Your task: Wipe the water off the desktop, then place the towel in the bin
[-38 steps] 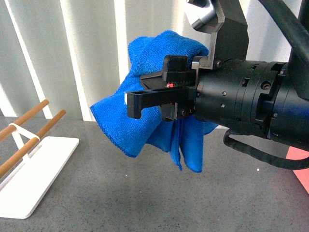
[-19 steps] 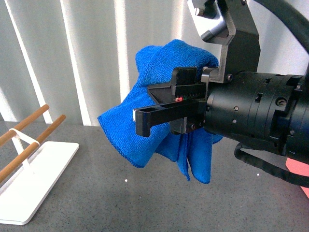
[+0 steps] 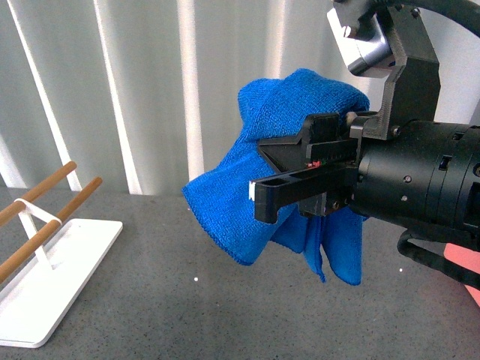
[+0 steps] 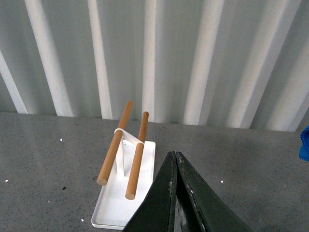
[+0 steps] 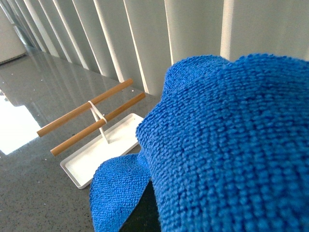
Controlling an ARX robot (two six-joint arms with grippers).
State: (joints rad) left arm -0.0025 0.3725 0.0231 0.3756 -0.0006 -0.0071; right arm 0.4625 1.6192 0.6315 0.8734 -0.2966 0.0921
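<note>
My right gripper (image 3: 279,174) is shut on the bright blue towel (image 3: 277,165) and holds it in the air above the dark speckled desktop (image 3: 187,307). The towel hangs crumpled below and beyond the jaws. In the right wrist view the towel (image 5: 227,145) fills most of the picture and hides the jaws. A salmon-pink piece of the bin (image 3: 463,262) shows at the right edge, below the arm. My left gripper (image 4: 174,155) is shut and empty, low over the desktop (image 4: 241,159). A blue edge of the towel (image 4: 304,144) shows at that view's border.
A flat white tray with two wooden rods (image 3: 45,262) stands on the desktop at the left; it also shows in the left wrist view (image 4: 123,159) and the right wrist view (image 5: 96,130). White vertical slats (image 3: 150,90) close off the back.
My right gripper has moved to the right and slightly down with the towel in it. The tray has not moved.
</note>
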